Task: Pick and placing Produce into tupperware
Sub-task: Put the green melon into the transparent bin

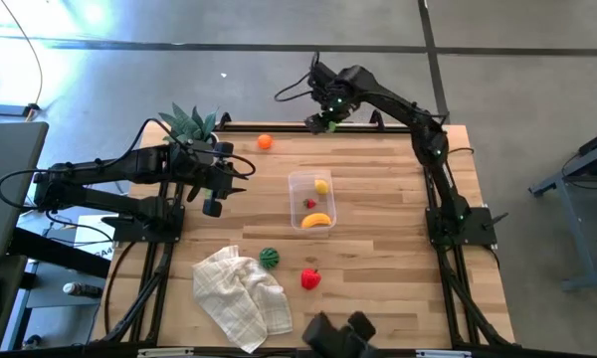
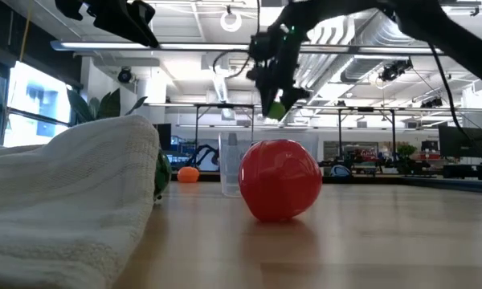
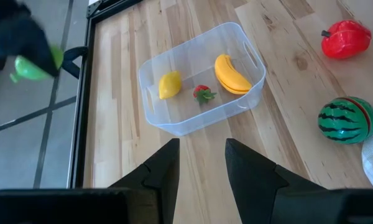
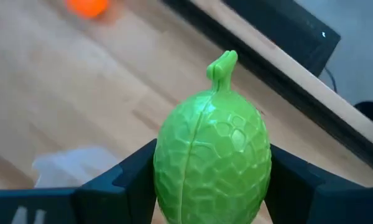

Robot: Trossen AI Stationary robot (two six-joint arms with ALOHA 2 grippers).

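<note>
My right gripper (image 1: 324, 121) hangs high over the table's far edge, shut on a green bumpy fruit with a short stem (image 4: 211, 162). The clear tupperware (image 1: 313, 199) stands mid-table and holds a yellow lemon (image 3: 169, 84), a small strawberry (image 3: 202, 93) and a banana (image 3: 231, 74). An orange ball (image 1: 265, 142), a striped melon (image 1: 269, 258) and a red pepper (image 1: 310, 278) lie on the wood. My left gripper (image 3: 202, 163) waits open, left of the tub, with nothing between its fingers. My right gripper pinches the green fruit by its two rounded sides (image 4: 165, 168) between its two fingers. The fingers come steeply from above. The fruit is lifted clear of the table, and its stem (image 4: 222, 65) points away from the wrist.
A white checked cloth (image 1: 241, 293) lies crumpled at the near left, next to the melon. A spiky green plant (image 1: 189, 124) stands at the far left corner. Bare wood lies right of the tub.
</note>
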